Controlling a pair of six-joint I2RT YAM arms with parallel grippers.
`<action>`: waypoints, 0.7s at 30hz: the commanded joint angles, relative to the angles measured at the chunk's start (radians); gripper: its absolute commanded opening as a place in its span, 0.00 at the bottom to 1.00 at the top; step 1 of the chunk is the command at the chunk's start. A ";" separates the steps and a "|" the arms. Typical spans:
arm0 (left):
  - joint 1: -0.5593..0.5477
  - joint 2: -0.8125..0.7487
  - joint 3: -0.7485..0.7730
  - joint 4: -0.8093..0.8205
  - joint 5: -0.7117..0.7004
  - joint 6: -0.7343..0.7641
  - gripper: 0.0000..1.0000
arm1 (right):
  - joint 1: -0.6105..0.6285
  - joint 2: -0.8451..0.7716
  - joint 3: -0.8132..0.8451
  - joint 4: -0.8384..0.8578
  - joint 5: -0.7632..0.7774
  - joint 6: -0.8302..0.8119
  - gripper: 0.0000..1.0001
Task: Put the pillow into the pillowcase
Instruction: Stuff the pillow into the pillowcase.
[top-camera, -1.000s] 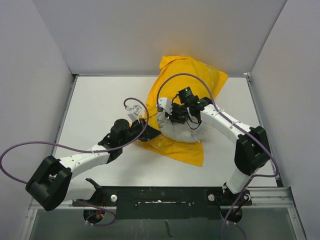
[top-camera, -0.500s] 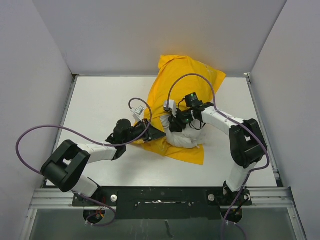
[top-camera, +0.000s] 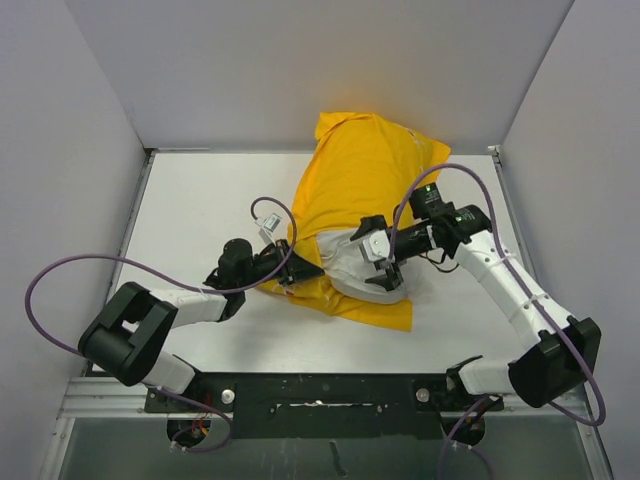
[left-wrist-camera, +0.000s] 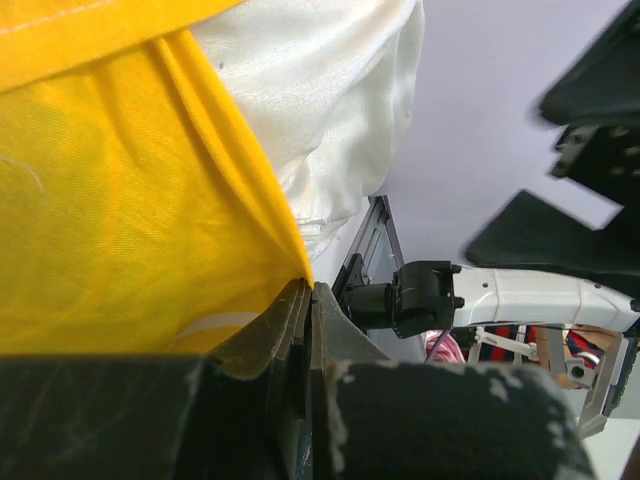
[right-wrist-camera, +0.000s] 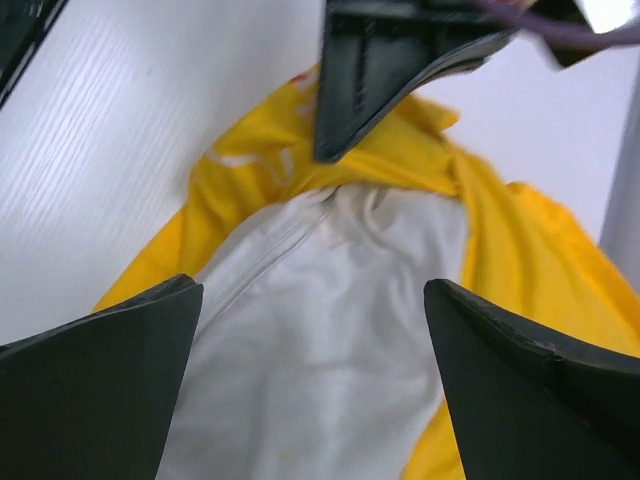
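Pushing well means the left gripper (left-wrist-camera: 308, 290), clamped on the pillowcase (top-camera: 355, 190) hem, holds the mouth taut while the right gripper (top-camera: 383, 262), fingers apart, presses the pillow (right-wrist-camera: 320, 330) end lying between them deeper inside without snagging yellow cloth.

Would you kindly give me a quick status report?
Left hand shut on pillowcase edge. Right hand open over pillow. Pillow partly inside, near end showing. Nothing blocking.
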 joint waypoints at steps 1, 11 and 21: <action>0.002 -0.060 0.033 0.078 0.068 0.016 0.00 | 0.007 -0.024 -0.159 -0.041 0.248 -0.294 1.00; -0.045 0.005 0.143 0.052 0.140 0.032 0.00 | 0.076 0.095 -0.358 0.780 0.678 0.079 0.36; -0.145 0.179 0.435 -0.024 0.207 0.071 0.00 | -0.007 -0.110 -0.313 0.709 0.373 0.709 0.00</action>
